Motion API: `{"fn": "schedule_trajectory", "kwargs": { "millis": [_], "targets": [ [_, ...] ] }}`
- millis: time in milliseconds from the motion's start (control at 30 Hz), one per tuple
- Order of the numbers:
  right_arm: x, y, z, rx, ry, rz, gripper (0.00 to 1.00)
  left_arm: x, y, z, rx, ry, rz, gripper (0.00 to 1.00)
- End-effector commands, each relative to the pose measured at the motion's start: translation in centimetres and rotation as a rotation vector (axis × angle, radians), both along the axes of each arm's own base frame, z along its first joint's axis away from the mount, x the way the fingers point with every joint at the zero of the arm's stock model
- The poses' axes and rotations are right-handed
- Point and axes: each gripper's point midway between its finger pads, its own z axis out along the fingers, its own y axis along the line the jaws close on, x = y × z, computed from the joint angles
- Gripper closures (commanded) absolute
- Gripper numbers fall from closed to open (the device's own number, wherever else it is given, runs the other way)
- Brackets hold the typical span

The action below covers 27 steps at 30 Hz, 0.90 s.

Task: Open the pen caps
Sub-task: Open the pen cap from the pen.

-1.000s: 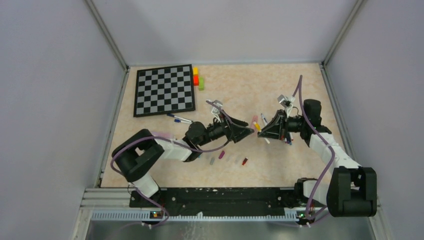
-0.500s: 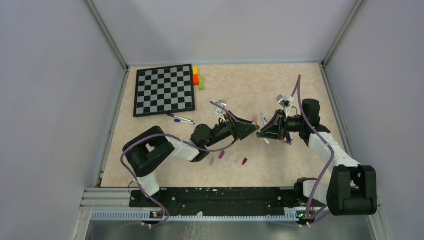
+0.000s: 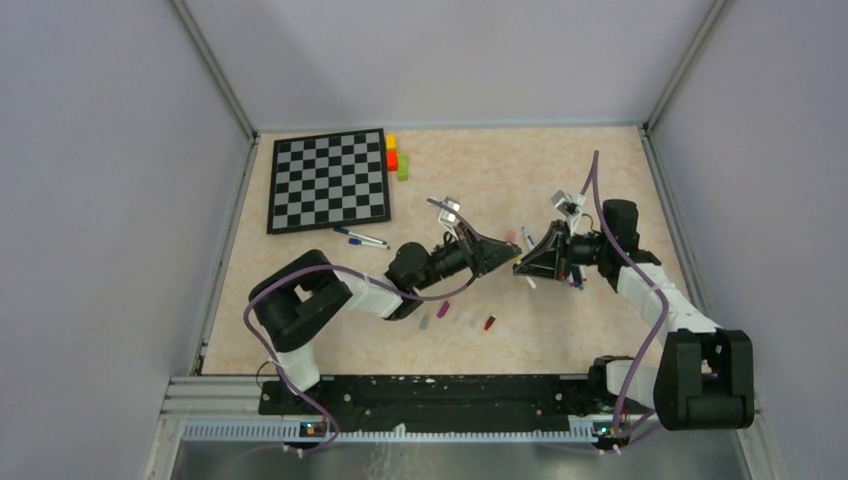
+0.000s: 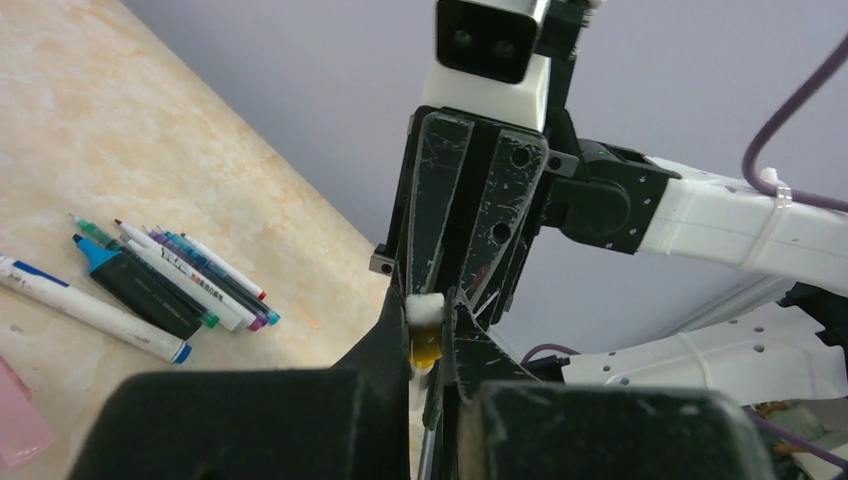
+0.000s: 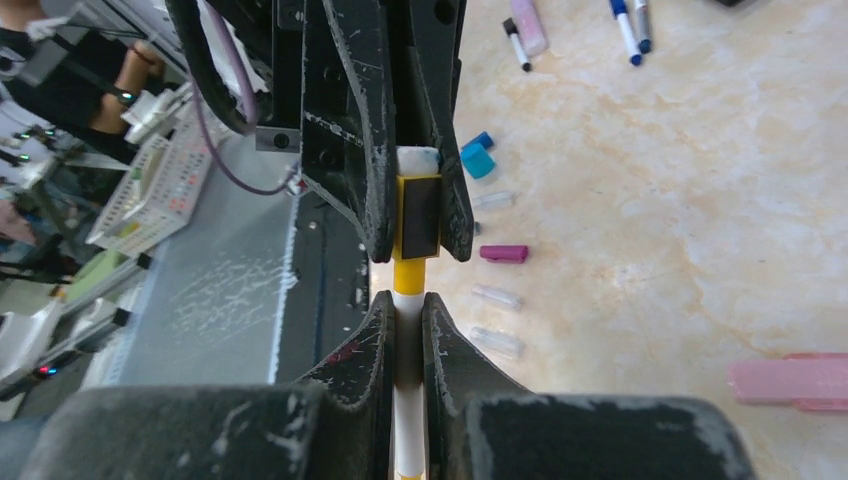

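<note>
Nearest on the table (image 3: 560, 180): loose caps (image 3: 443, 310) in a rough row, magenta, red and greyish, just near of the grippers. Probably dropped there to keep the work zone free.

Mid-table, both arms meet tip to tip, off the surface. The right gripper (image 3: 527, 266) is clenched on the pen (image 5: 408, 420) by its white barrel, just behind the yellow collar. The left gripper (image 3: 505, 260) is clamped on the yellow cap (image 5: 418, 215) from the opposite side. The jaws sit in line along the pen axis with only a short yellow gap between them, which gives a straight pull with little bending on the barrel. The cap looks seated, so separation is not yet done. The likely next move is pulling apart along the axis. The risk is the cap slipping out of the left pads, since the hold is short.

Further out: two pens (image 3: 360, 238) lie left of the grippers, just near of the chessboard (image 3: 328, 180). Coloured blocks (image 3: 395, 158) sit at its far right corner, well apart from the work.
</note>
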Motion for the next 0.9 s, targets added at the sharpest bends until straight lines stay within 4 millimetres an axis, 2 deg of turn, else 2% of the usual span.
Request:
{"fn": "schedule_trajectory", "kwargs": {
  "millis": [0,100,200,300,400,467,567,700,867],
  "targets": [
    [0.4,0.2,-0.3,-0.04,-0.064,-0.002,1.0,4.4,2.3,6.9,-0.104,-0.082,0.1,1.0],
    [0.5,0.2,-0.6,-0.06,-0.078,-0.01,1.0,8.7,6.4,12.1,-0.131,-0.158,0.262,1.0],
    [0.4,0.3,-0.9,-0.067,-0.067,-0.007,1.0,11.5,10.5,17.0,-0.188,-0.221,0.41,1.0],
    [0.4,0.5,-1.2,-0.077,-0.057,-0.002,1.0,12.2,13.2,19.9,-0.261,-0.233,0.492,1.0],
    [0.6,0.5,-1.4,-0.092,-0.065,-0.01,1.0,11.5,13.9,21.1,-0.302,-0.255,0.484,1.0],
    [0.8,0.3,-1.6,-0.12,-0.089,-0.019,1.0,10.3,13.7,20.7,-0.289,-0.271,0.439,1.0],
    [1.7,-0.7,-2.5,-0.248,-0.156,-0.058,1.0,8.3,13.1,18.4,-0.217,-0.267,0.345,1.0],
    [4.2,-2.3,-4.1,-0.4,-0.178,-0.173,1.0,5.0,12.3,13.5,-0.055,-0.199,0.198,0.99],
    [6.9,-4.5,-5.5,-0.494,-0.129,-0.331,1.0,1.4,11.4,6.7,0.129,-0.069,0.045,0.98]
  ]
}}
